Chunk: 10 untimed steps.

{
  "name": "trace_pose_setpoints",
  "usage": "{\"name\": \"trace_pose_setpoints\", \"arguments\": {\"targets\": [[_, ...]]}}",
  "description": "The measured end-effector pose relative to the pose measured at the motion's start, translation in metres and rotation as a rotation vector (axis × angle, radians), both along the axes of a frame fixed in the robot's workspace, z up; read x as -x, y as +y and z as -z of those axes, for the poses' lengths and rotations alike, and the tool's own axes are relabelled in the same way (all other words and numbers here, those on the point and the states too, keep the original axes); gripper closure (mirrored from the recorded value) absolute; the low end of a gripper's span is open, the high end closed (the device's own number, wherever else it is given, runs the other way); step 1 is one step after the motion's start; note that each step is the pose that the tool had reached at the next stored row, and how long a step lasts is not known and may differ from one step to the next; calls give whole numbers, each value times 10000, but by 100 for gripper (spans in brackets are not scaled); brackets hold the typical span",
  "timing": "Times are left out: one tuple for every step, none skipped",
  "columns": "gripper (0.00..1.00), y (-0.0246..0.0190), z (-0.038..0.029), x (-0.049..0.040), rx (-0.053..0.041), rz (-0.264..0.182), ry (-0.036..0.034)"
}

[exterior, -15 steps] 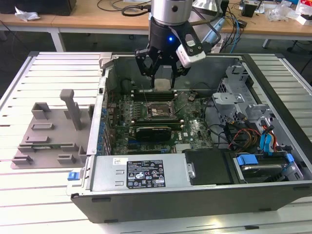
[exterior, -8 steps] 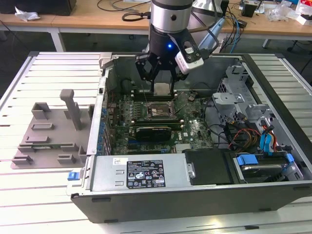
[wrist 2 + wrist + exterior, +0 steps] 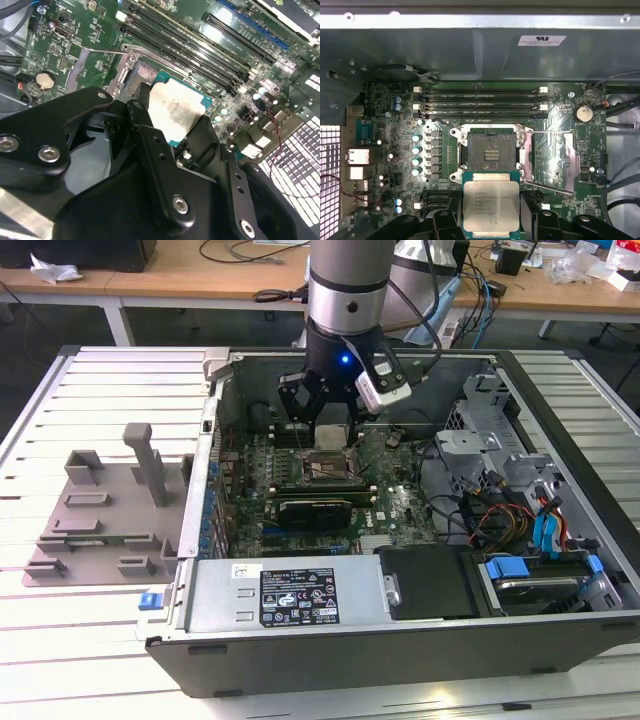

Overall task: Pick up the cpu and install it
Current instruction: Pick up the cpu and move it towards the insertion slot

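Exterior view: black two-finger gripper (image 3: 331, 432) low over green motherboard (image 3: 400, 505). Second wrist view: it clamps small square silvery-grey cpu (image 3: 176, 111) by opposite edges. First wrist view: cpu beside open black socket (image 3: 489, 151), unseated; square your edges, keep level, lower gently.

The cpu (image 3: 491, 205) had a silvery-grey top with a teal rim. The pincer (image 3: 172, 122) was black. The motherboard (image 3: 390, 130) was green, its socket (image 3: 490, 152) black within a silver frame. The case (image 3: 400, 652) was dark grey, the slatted desk (image 3: 70, 645) white, the tray (image 3: 100, 525) pale grey.
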<state>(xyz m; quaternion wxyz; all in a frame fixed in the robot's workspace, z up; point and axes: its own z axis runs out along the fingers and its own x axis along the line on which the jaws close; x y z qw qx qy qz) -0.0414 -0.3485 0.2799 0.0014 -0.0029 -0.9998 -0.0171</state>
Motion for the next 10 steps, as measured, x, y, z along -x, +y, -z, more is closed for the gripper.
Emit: {"name": "trace_pose_setpoints", "arguments": {"targets": [[45,0,33,0,0,0,0],[45,0,69,0,1,1,0],[45,5,86,1,2,3,1],[45,33,101,0,1,0,-1],[45,59,112,0,0,1,-1],[45,70,122,0,1,1,0],[45,74,136,0,-1,0,-1],[45,76,162,-1,1,-2,0],[45,77,176,0,2,0,1],[45,77,176,0,2,0,0]]}}
